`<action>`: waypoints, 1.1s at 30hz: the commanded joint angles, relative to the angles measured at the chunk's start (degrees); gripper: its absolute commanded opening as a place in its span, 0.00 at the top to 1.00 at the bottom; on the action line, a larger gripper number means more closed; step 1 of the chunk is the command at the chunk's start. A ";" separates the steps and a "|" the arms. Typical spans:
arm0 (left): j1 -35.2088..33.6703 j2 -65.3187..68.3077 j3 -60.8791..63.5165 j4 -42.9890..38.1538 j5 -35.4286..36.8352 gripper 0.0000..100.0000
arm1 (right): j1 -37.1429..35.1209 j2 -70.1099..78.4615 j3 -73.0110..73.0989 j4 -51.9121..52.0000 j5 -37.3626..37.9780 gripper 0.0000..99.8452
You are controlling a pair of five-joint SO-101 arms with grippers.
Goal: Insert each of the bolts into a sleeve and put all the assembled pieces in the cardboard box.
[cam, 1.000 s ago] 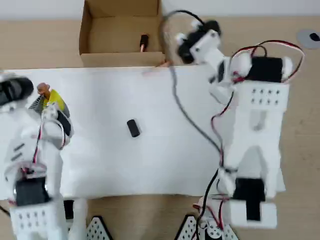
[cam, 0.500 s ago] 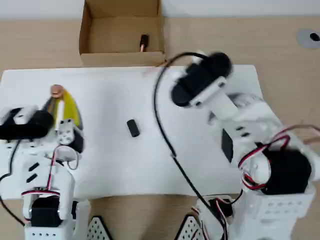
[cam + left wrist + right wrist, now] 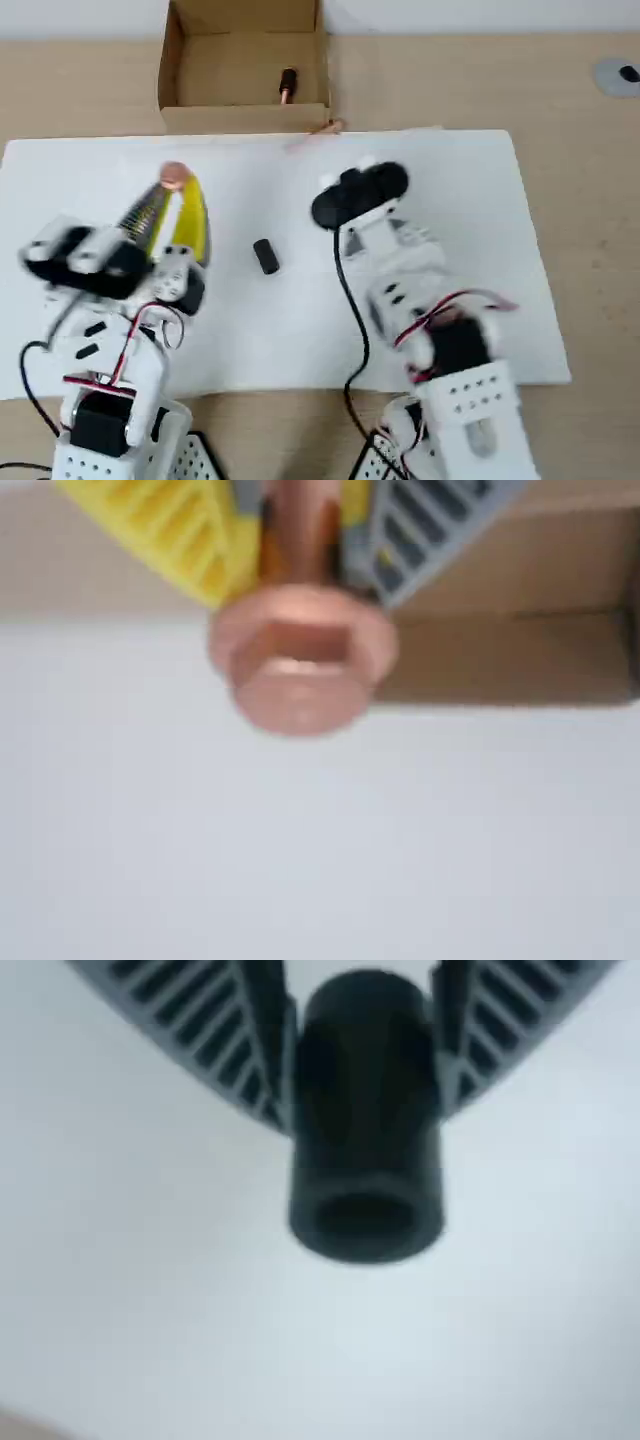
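Observation:
My left gripper (image 3: 168, 205), with one yellow and one grey finger, is shut on a copper bolt (image 3: 175, 177) over the left part of the white mat. In the left wrist view the bolt (image 3: 300, 670) points head-first out of the gripper (image 3: 300, 540). My right gripper (image 3: 365, 1070) is shut on a black sleeve (image 3: 365, 1180), open end outward, above the mat. From above, the right arm's black wrist (image 3: 360, 195) hides that sleeve. A second black sleeve (image 3: 265, 256) lies loose on the mat between the arms. The cardboard box (image 3: 180, 60) holds one assembled piece (image 3: 288, 84).
The white mat (image 3: 480, 250) covers the middle of the wooden table. A small copper-coloured piece (image 3: 327, 127) lies at the mat's far edge by the box corner. A grey disc (image 3: 618, 73) sits at the far right. The box front (image 3: 520, 650) shows behind the bolt.
The left arm has carried the bolt rightward toward the mat's middle. The right arm has swung back from beside the box and down over the mat's centre.

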 commanded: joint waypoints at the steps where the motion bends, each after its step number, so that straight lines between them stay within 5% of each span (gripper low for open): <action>1: -1.58 -0.75 -1.23 -2.81 5.71 0.99 | -6.73 -6.11 10.77 -17.76 -5.89 0.99; 7: 2.02 -0.84 -2.11 -2.55 7.38 0.99 | -13.05 -14.46 25.54 -32.88 -11.60 0.99; 17: 5.27 -3.74 6.77 -2.81 8.00 0.99 | -25.63 -23.96 31.52 -34.11 -11.43 0.99; 33: 6.68 -3.56 9.32 -2.46 13.19 0.99 | -25.98 -24.31 31.52 -34.11 -11.69 0.99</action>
